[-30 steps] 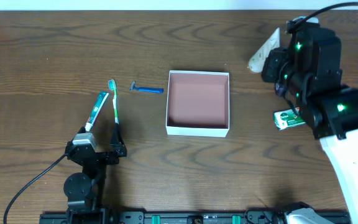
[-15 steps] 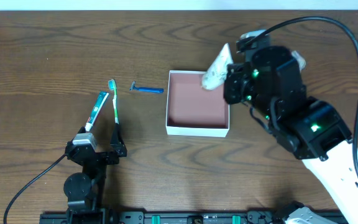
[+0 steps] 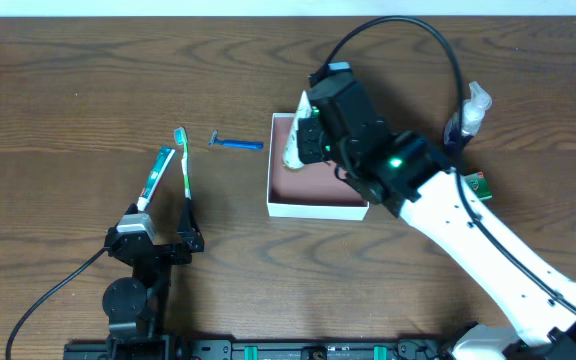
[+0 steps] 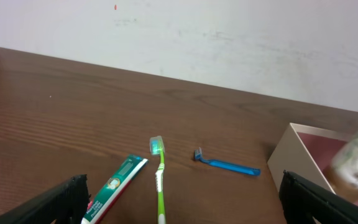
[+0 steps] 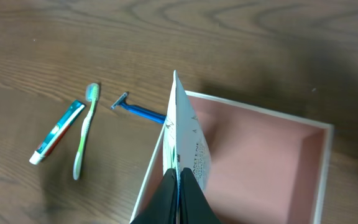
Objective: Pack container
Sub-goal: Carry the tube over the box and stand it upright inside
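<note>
**Operator:** Where is the container (image 3: 318,209), and how does it handle?

**Technician:** It sits at the centre of the bench (image 3: 58,90), open side up and with nothing lying on its floor. It is a shallow cardboard box, so it is probably light, with stiff walls that crush under a hard pinch. It is likely to slide if pushed at the rim. If it has to be moved, the gripper should take one wall at mid-length, pinching across its thickness.

**Operator:** What is the state of the right gripper (image 5: 179,186)?

**Technician:** It is clamped on one end of a white tube (image 5: 188,143), which looks soft and light. The forearm reaches in from 4 o'clock. The wrist holds the tube over the 9 o'clock half of the box, with its free end over the floor inside that wall. The views do not show whether the tube touches the floor.

**Operator:** And the left gripper (image 3: 155,235)?

**Technician:** It is at 8 o'clock from the box, low over the bench, with its jaws spread wide and nothing between them. Ahead of it, at 9 o'clock from the box, lie the toothpaste (image 3: 158,172), the toothbrush (image 3: 184,165) and the razor (image 3: 236,144).

**Operator:** What else is there?

**Technician:** A bottle (image 3: 465,112) at 2 o'clock and a soap box (image 3: 478,183) at 3 o'clock.
</note>
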Action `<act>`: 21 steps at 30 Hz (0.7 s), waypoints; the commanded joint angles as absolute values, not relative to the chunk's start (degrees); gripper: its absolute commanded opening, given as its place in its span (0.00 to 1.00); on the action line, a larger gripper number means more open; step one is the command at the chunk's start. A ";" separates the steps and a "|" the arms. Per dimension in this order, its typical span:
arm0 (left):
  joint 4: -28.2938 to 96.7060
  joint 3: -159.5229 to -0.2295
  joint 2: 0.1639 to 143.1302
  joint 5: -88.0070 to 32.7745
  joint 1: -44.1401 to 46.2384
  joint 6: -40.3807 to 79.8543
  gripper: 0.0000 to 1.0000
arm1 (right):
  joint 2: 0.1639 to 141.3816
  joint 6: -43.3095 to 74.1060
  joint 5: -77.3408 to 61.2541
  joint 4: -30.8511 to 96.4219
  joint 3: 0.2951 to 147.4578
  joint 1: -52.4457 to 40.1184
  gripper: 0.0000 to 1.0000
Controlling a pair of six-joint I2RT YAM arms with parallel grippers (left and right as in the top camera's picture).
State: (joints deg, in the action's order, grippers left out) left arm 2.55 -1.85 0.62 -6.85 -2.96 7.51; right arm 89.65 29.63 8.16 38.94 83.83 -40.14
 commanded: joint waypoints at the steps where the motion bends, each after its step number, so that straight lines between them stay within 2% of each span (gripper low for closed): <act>1: 3.51 -0.25 0.34 -6.83 -3.31 7.40 0.98 | 90.56 34.98 10.98 37.58 85.06 -40.95 0.01; 21: 3.49 -0.25 0.34 -6.83 -3.31 7.40 0.98 | 97.45 40.82 15.00 33.30 85.06 -41.23 0.01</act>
